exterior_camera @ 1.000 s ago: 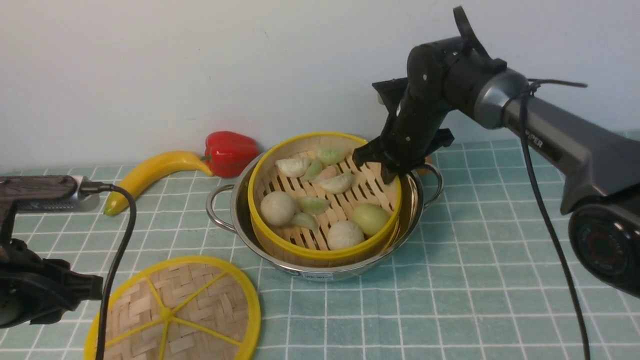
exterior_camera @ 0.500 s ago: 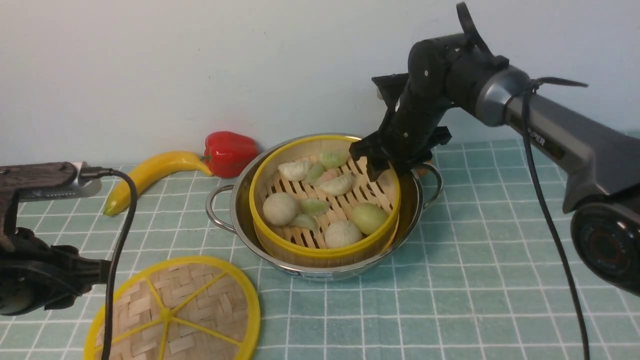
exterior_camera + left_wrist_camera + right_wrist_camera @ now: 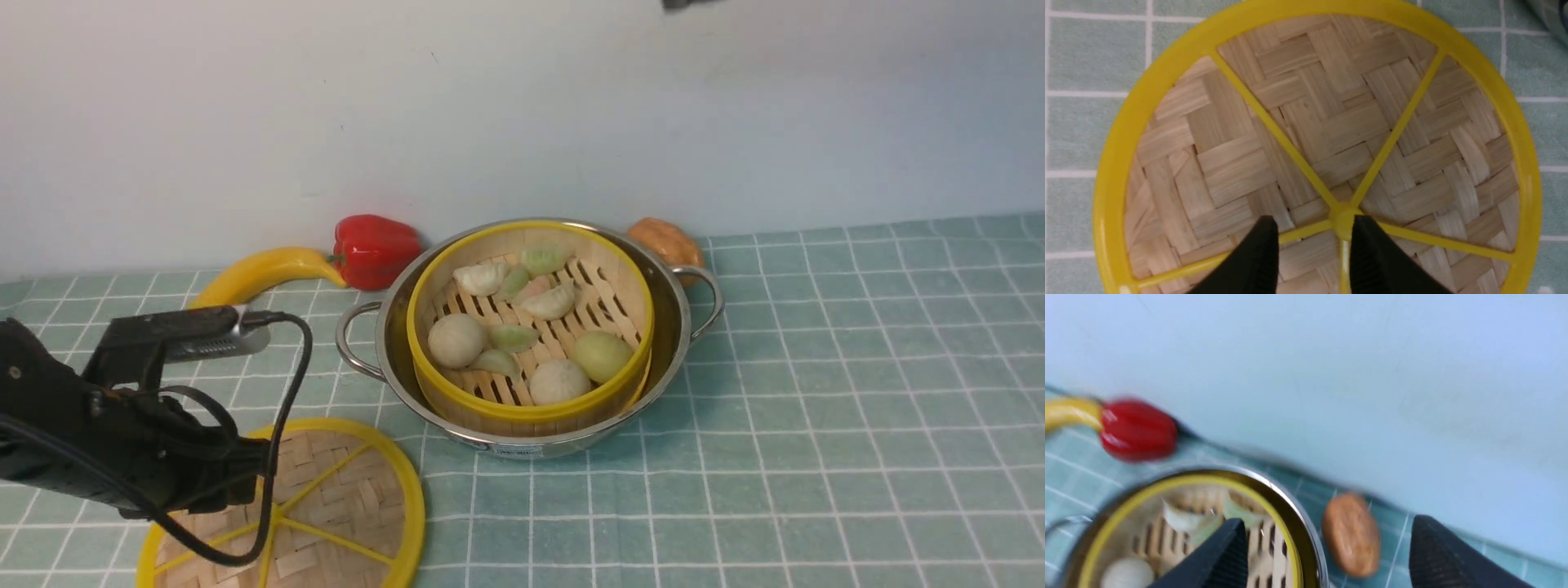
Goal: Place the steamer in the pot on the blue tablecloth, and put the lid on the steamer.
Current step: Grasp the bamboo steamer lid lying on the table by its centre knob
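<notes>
From the front: shows the steamer seated down inside the pot, and the pot standing on the blue tablecloth. Shows the lid lying flat on the cloth near the pot's front left, apart from it, not yet on the steamer. Puts the left arm low over the lid's left part, with a cable looping across, but hides the fingertips behind the arm's bulk. Leaves out the right arm but for a dark scrap at the top edge.

From the left wrist: supplies what the front hides. Looks straight down on the lid, with the left claw partly spread, nothing pinched, and the hub of the yellow spokes between the tips, close against one. Cannot tell whether the tips touch the weave.

From the right wrist, blurred: gives the right claw spread wide and empty above the pot's far rim, beyond it a brown lump, a red pepper and a banana along the wall.
</notes>
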Tool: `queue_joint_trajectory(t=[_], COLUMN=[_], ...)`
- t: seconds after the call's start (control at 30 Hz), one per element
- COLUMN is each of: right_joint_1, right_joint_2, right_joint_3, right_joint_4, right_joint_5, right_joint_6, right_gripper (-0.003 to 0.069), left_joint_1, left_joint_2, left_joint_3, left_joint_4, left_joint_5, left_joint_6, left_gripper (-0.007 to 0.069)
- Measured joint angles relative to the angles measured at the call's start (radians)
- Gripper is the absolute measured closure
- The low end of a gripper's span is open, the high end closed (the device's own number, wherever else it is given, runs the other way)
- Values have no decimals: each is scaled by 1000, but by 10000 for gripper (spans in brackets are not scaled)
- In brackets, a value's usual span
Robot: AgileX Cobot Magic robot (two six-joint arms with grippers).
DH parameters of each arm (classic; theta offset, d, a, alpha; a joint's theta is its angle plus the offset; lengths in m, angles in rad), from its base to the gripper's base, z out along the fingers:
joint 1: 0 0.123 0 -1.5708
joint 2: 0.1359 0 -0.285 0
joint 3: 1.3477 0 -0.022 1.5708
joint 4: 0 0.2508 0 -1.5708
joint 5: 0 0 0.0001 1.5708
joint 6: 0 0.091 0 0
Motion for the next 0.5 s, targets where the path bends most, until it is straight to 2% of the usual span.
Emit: queue_joint_trajectory(t=[0.33, 0.5], right_joint_1=[0, 0], right_joint_2=[-308, -414], right_joint_3=[24, 152], right_joint_4=[15, -17], right_joint_5=[-1, -1], right_joint_6=[-30, -32], right_gripper=[146, 146], left_joint_1=[0, 0], left_joint_2=[69, 70], left_joint_3=[0, 0], left_joint_4=[-110, -119], left_joint_5=[-10, -10], left_joint_6=[14, 14], left_gripper=[382, 382])
